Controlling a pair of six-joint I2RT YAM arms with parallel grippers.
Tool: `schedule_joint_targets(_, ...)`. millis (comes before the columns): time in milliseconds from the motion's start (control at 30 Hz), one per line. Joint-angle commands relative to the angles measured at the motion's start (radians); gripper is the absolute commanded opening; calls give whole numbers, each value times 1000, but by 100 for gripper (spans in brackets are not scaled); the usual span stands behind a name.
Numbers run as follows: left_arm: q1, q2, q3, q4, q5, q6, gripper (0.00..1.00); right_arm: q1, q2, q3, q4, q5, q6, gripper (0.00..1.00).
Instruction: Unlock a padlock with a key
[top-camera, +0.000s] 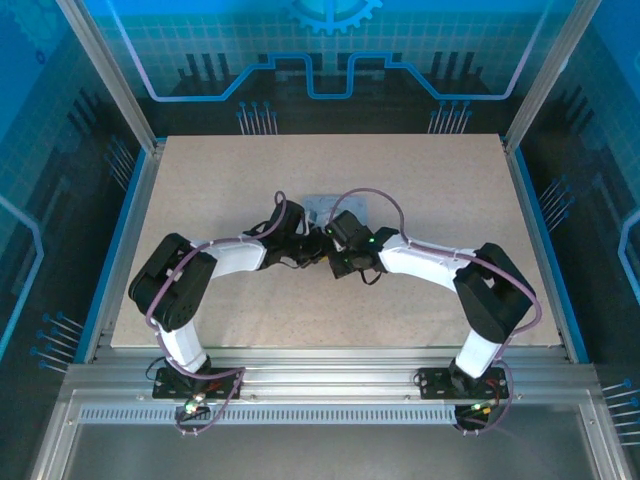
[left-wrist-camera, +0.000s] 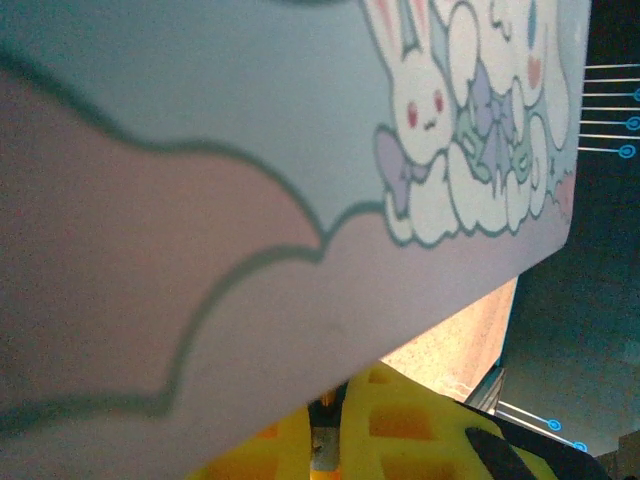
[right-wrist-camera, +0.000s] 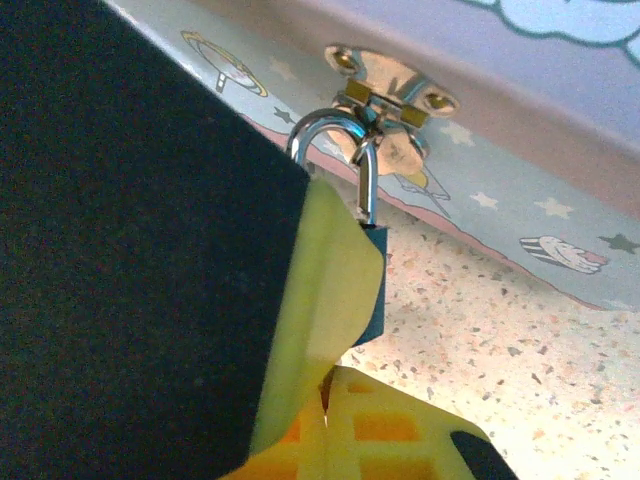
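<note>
both closed: right gripper (right-wrist-camera: 330, 385) in front of the padlock (right-wrist-camera: 372, 285), half hidden behind its pad, hanging on the tin (right-wrist-camera: 520, 215) hasp (right-wrist-camera: 385, 85); left gripper (left-wrist-camera: 325, 440) pressed together, can't tell if it holds the key.

padlock (right-wrist-camera: 372, 285) body half-hidden, tin (left-wrist-camera: 200, 200) blurred — cropped

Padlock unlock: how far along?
Done: right gripper is shut in front of the padlock, hanging from the hasp of the tin. In hand: left gripper is shut close to the tin; I cannot tell whether it holds the key. Left: insert key, turn, open the shackle, which looks seated.
</note>
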Motion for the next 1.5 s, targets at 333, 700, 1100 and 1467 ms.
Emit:
schedule_joint_targets(333, -8, -12, -77, 39, -25, 15, 40, 1, 50, -33, 95, -47, 17, 0)
schedule_joint_targets(700, 4, -110, -141, 30, -92, 16, 44, -15, 28, -55, 96, -72, -22, 0)
schedule_joint_targets(1100, 45, -204, -182, -1, -130, 53, 47, -65, -7, -54, 56, -163, -140, 0)
schedule_joint_targets(1467, 65, -220, -196, 4, -119, 71, 48, -87, 2, 2, -50, -162, -272, 0)
